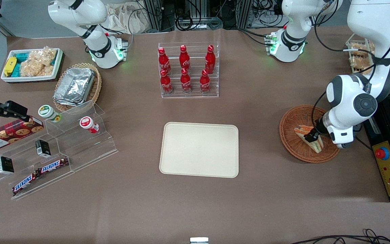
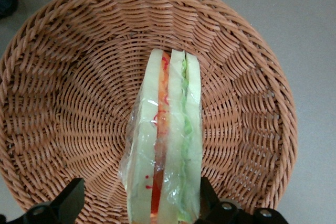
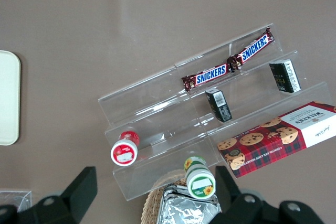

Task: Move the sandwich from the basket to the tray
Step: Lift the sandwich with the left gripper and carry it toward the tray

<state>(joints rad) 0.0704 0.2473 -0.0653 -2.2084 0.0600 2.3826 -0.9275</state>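
- The tray [image 1: 199, 149] is lying flat on the surface [image 1: 195, 203], nearer the front camera than the rack of red bottles [image 1: 187, 69].
- The basket [image 1: 291, 134] is sitting beside the tray, toward the working arm's end.
- The sandwich [image 1: 311, 139] is standing on edge in the basket, wrapped in clear film.
- The claw [image 1: 311, 136] is hanging low in the basket, spread wide, its fingers [image 2: 71, 199] straddling the sandwich, one finger beside the bread and one well apart.
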